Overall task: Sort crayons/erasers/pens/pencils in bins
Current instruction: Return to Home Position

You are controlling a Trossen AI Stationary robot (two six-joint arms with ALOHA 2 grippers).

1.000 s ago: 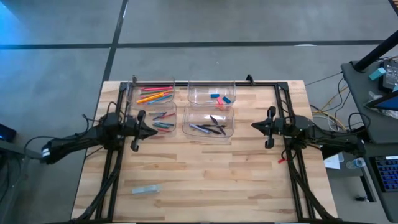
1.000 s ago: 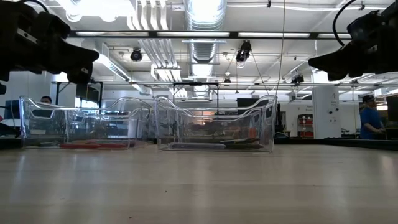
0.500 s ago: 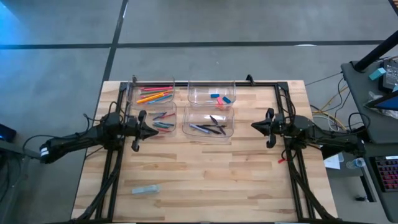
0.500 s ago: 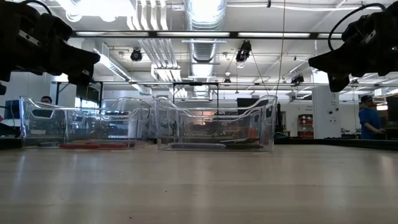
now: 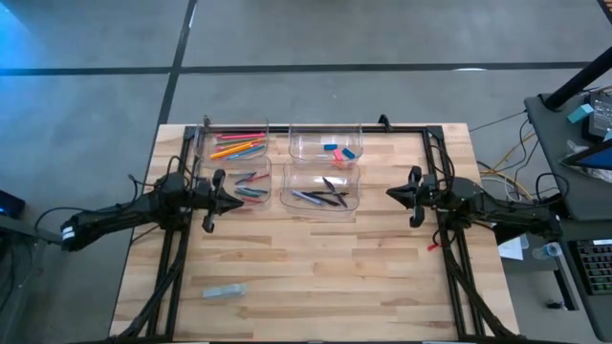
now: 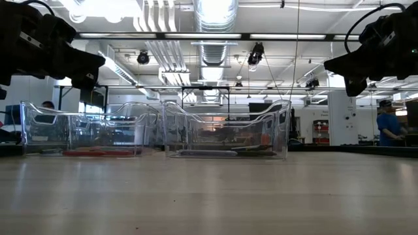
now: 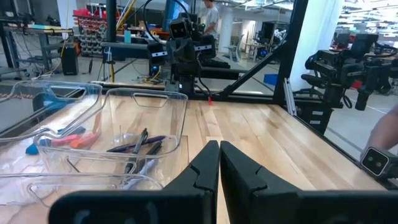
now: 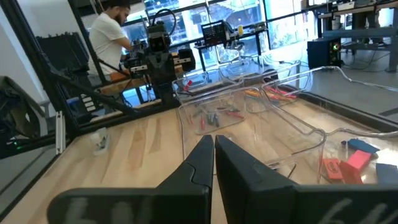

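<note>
The left claw (image 5: 234, 203) and right claw (image 5: 390, 194) face each other over the surface, both pinched narrow and empty. The 4 bins (image 5: 304, 143) sit between them, nearer the left claw, whose tips hang just beside the crayons (image 5: 251, 184). The pens (image 5: 320, 199) lie lengthwise toward the right claw. Sorting looks finished.

Both arms reach inward, left gripper (image 5: 232, 202) facing right gripper (image 5: 392, 194), fingers (image 7: 202, 171) pressed together.
</note>
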